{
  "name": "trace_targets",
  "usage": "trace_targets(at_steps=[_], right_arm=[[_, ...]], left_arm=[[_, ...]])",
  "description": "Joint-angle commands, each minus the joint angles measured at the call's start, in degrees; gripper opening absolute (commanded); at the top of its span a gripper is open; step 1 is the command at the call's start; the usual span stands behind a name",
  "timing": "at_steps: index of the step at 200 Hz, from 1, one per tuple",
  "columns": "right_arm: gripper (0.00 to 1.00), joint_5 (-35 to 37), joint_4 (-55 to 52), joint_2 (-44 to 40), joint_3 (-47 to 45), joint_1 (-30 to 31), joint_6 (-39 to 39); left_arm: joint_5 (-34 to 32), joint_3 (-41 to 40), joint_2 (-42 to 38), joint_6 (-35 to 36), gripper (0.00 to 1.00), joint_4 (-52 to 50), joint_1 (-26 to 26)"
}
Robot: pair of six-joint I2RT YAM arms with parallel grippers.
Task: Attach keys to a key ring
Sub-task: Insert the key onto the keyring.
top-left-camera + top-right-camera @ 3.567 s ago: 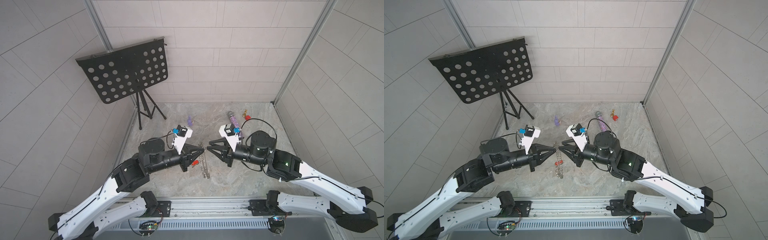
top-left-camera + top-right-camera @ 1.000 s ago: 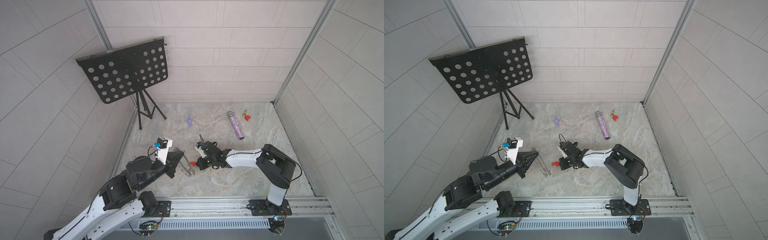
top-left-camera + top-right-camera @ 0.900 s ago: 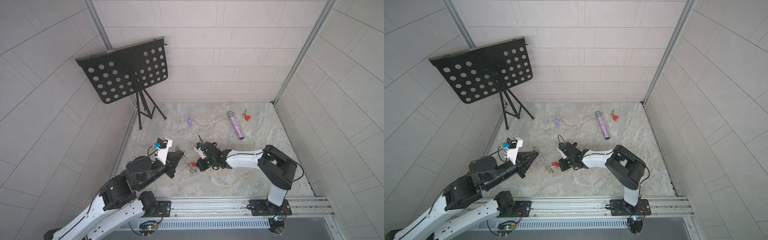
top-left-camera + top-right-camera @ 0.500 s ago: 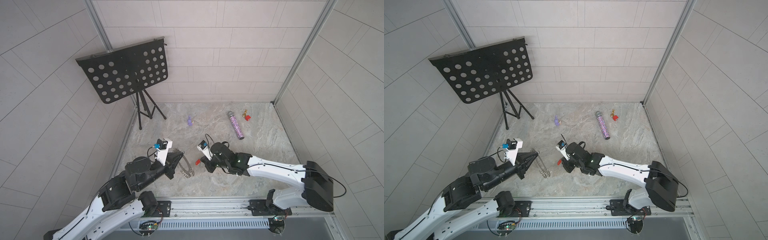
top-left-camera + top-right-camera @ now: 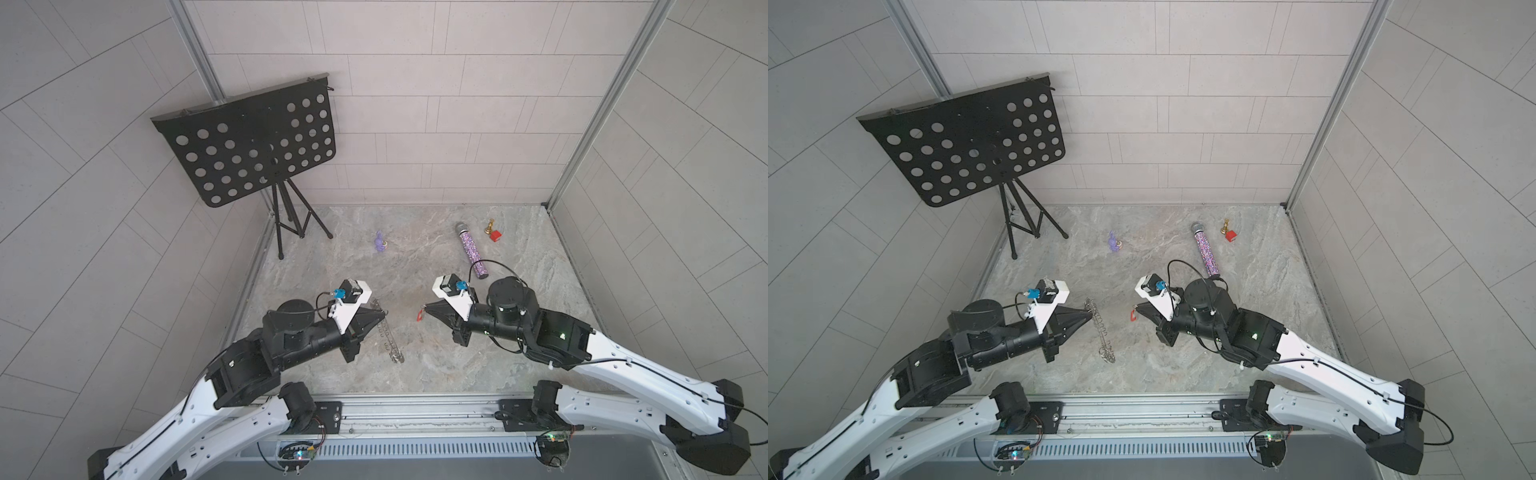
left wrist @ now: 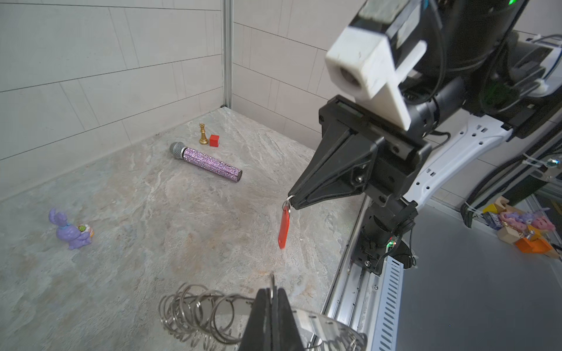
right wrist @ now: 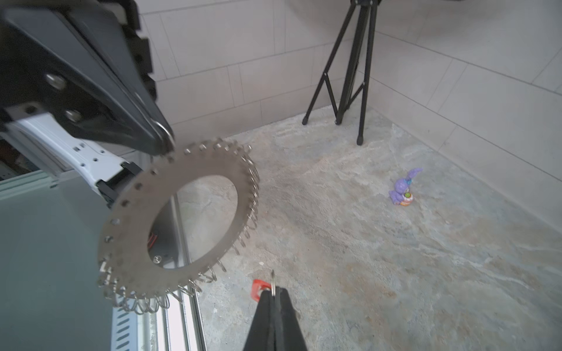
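The key ring (image 7: 182, 218) is a flat grey disc fringed with wire loops. It hangs above the table, edge-on in both top views (image 5: 388, 336) (image 5: 1102, 332). My left gripper (image 6: 271, 293) is shut on one of its rim loops and shows in a top view (image 5: 383, 314). My right gripper (image 7: 273, 293) faces it a short way off and is shut on a small split ring. The keys' red tag (image 6: 283, 226) dangles from that split ring (image 5: 419, 316). I cannot make out a metal key blade.
A glittery purple microphone (image 5: 471, 255), a gold chess piece (image 5: 490, 226) and a red cube (image 5: 495, 236) lie at the back right. A purple bunny toy (image 5: 380, 242) sits at back centre. A black music stand (image 5: 286, 216) fills the back left corner. A metal rail (image 5: 415, 405) runs along the front.
Both arms have lowered and drawn apart. The right gripper has shut on the red tag's split ring, and the left gripper now holds the key ring hanging lower.
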Motion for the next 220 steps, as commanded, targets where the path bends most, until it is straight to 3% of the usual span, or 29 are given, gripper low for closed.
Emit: trace_targets(at_steps=[1,94,220], right_arm=[[0.0,-6.3,-6.5,0.8,4.2,0.0,0.1],[0.0,-15.5,-6.9,5.4,10.7,0.1,4.7],[0.0,-17.8,-3.1,8.7,11.6,0.2,9.0]], left_arm=[[3.7,3.2,1.6,6.5,0.0,2.9,-0.3],[5.4,5.7,6.3,15.0,0.0,3.1,-0.8],[3.8,5.0,5.7,17.8,0.0,1.7,-2.6]])
